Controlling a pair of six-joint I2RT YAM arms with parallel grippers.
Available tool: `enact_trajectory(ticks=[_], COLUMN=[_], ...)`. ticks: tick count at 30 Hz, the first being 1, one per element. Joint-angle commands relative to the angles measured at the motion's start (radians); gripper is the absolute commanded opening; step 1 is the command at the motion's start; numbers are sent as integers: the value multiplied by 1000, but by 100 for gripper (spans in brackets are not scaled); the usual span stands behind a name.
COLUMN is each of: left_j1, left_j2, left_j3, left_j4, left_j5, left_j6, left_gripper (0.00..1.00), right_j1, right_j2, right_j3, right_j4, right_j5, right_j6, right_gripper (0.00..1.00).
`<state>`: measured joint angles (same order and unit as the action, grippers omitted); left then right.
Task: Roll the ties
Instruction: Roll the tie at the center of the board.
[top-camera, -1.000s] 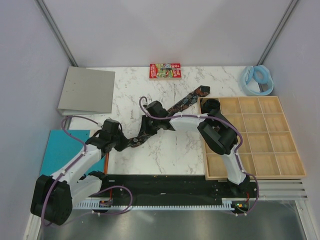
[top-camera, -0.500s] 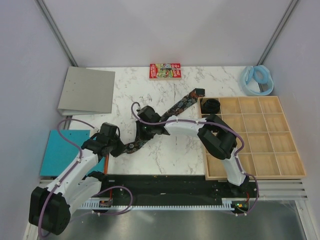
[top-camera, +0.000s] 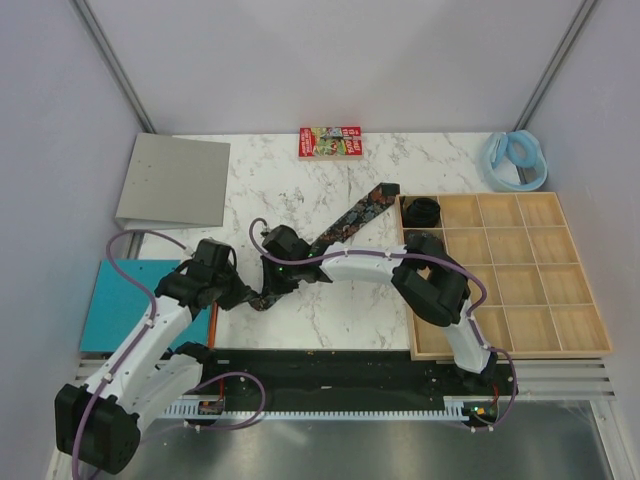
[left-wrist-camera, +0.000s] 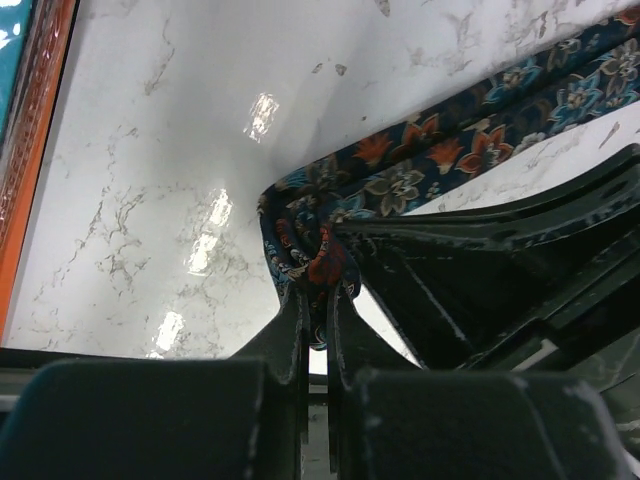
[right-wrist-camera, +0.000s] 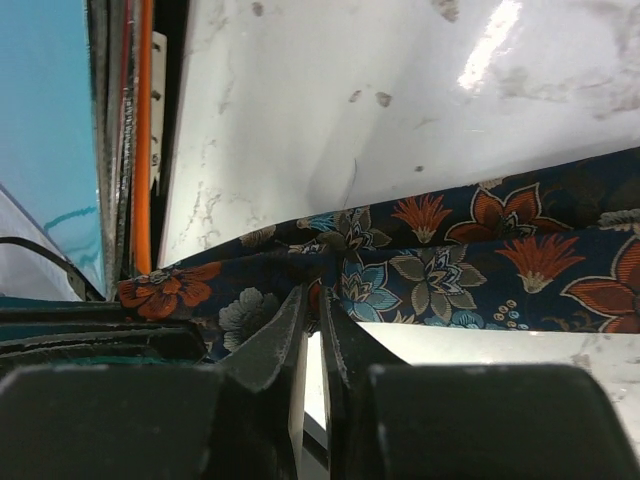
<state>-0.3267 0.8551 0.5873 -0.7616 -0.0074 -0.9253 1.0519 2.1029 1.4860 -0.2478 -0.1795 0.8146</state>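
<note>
Left gripper: clenched on the bunched end of a long dark navy floral-print fabric necktie. Right gripper, just beside it: pinching the same strip, which runs diagonally away beyond both. Well right of them, a dark coiled tie lies in the corner compartment of a tan wooden divided tray.

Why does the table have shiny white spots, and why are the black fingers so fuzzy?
Left wrist view: light glares off the glossy table; the close-up left fingers are blurred and the tie is sharp. Right wrist view: glare top right, right fingers blurred. Top view: even light, no glare.
</note>
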Motion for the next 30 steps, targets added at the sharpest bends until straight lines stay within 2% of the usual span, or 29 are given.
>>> enact_trajectory(ticks=[1,7,20,30], left_j1=[0,-9,-106,-124], left_j2=[44,171,392,492], left_j3=[94,187,229,258], left_j4=[1,2,42,70], left_j5=[-17,3,-40,-63], left_j6=[75,118,112,100], left_gripper=[2,2,2,2], right_j1=[31,37,23,-47], right_j2=[-9,-9,-1,-93], right_j3=[51,51,-16,-133], right_j4=[7,31,68,68], right_j5=[2,-14,-20,-17], right_j6=[12,24,18,-20], right_gripper=[16,16,16,16])
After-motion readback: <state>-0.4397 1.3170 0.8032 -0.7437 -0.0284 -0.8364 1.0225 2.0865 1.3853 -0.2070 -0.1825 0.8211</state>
